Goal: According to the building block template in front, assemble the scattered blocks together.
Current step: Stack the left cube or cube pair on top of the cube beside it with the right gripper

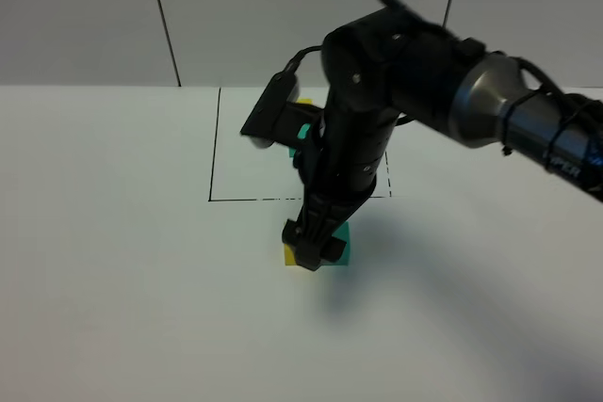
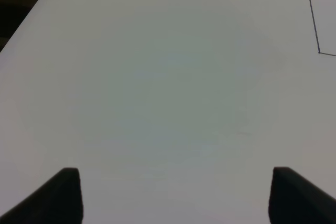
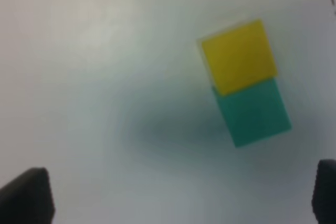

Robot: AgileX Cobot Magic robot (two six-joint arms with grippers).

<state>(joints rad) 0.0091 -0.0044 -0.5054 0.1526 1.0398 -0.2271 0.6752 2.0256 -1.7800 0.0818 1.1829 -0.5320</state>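
With the yellow cube point(image 3: 239, 56) and teal cube point(image 3: 253, 111) touching on the near side of the building block template point(image 1: 302, 133) (itself half hidden), joining looks done, so the right pincer point(image 1: 317, 253), spread wide and empty above them, need only lift clear without nudging.

Plain yellow cube point(image 3: 239, 56), plain teal cube point(image 3: 253, 112), white table point(image 3: 79, 51), thin black outline point(image 1: 214, 148).

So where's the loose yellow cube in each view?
Exterior high: yellow cube just outside the near line of the drawn rectangle, partly hidden by the right gripper.
Left wrist: not in it.
Right wrist: in plain sight, touching the teal cube.
Shared landmark: that teal cube beside it.
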